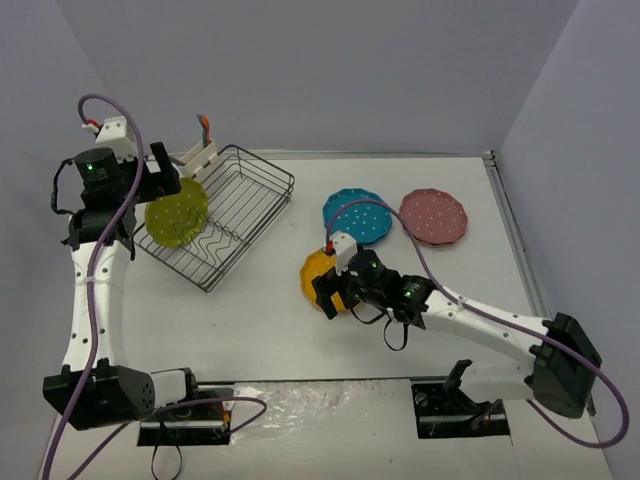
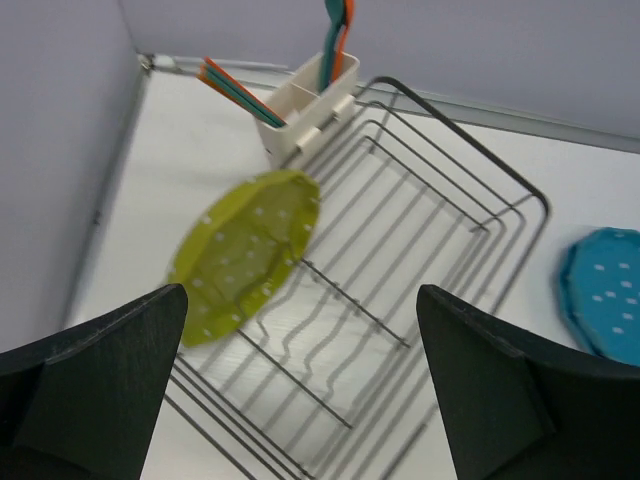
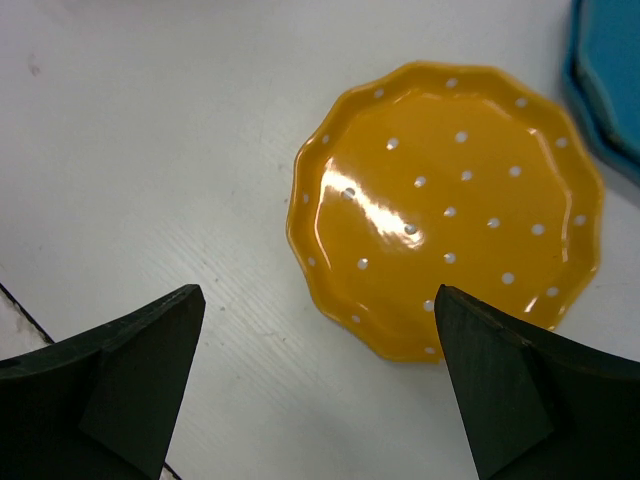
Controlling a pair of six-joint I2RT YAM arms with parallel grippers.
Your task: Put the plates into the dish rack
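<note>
Leaning at the left end of the rack [image 1: 262, 200], the green plate [image 1: 178, 212] stands tilted among the wires. Its face is turned up and to the right, and its rim sits just beside the white caddy [image 2: 300, 110]. The rack lies slantwise on the bench [image 1: 260, 330], its long axis running from near-left to far-right, with the caddy at its far left corner.

The left pincer [image 2: 302, 298] hangs over the rack with its jaws spread wide. From its wrist camera the green plate lies beyond the fingers, and neither finger touches it. That view also shows orange and teal utensils [image 2: 335, 40] sticking out of the caddy, which are also visible from above.

The right pincer [image 3: 320, 295] is likewise wide open and grips nothing, poised over the orange plate [image 3: 450, 210]. This plate lies flat on the bench, face up. From above the arm hides most of it, while the wrist camera shows nearly the whole scalloped disc and its white dots.

The teal plate [image 1: 357, 213] lies flat just beyond the orange one. The pink plate [image 1: 433, 216] lies to its right, close but apart. Both are well away from the rack.
</note>
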